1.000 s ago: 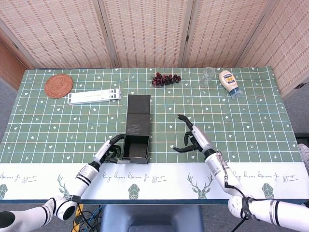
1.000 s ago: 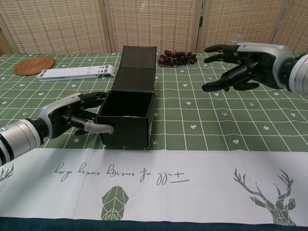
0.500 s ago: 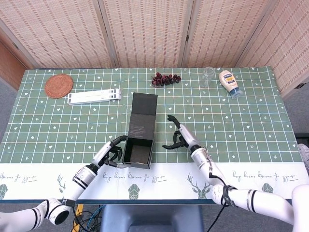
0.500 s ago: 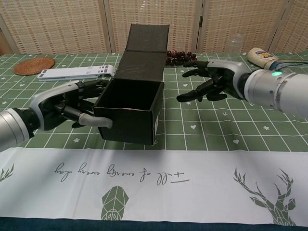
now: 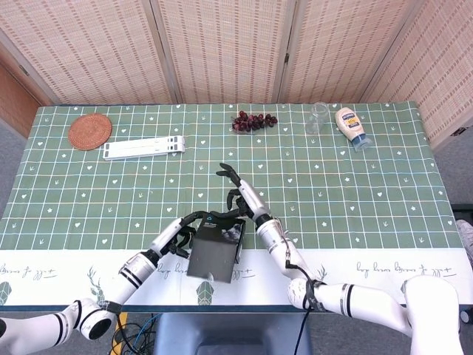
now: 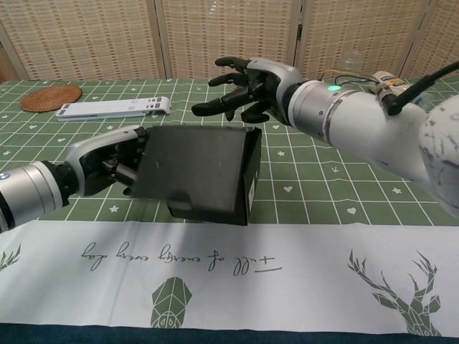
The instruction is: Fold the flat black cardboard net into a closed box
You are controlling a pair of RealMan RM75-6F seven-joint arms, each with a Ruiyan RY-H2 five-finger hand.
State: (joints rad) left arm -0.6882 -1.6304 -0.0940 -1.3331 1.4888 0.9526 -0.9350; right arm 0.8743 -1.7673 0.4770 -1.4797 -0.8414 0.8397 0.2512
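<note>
Left robot hand (image 6: 115,159): clamped on the left side of the black cardboard box (image 6: 201,174), fingers wrapped over its wall, holding it tipped so a flat panel faces the chest camera.
Right robot hand (image 6: 247,87): empty, fingers spread apart, hovering just above and behind the box's far edge; in the head view it (image 5: 238,194) shows beyond the box (image 5: 216,251), not plainly touching it.
Box: near the front edge of the counter (image 5: 369,192), lifted or tilted in the left robot hand; whether the lid is fully seated cannot be told.
Step in hand: judged to be closing the lid or pressing the last flap home.
Doing it well: keep the left grip steady as a brace, bring the right palm flat onto the panel, press evenly toward the left robot hand so the walls do not bow.
Behind the box: grapes (image 5: 253,120), well apart.
Far left of the box: white folded stand (image 5: 143,148), round woven coaster (image 5: 90,131).
Far right of the box: clear glass (image 5: 318,117), squeeze bottle (image 5: 351,127).
</note>
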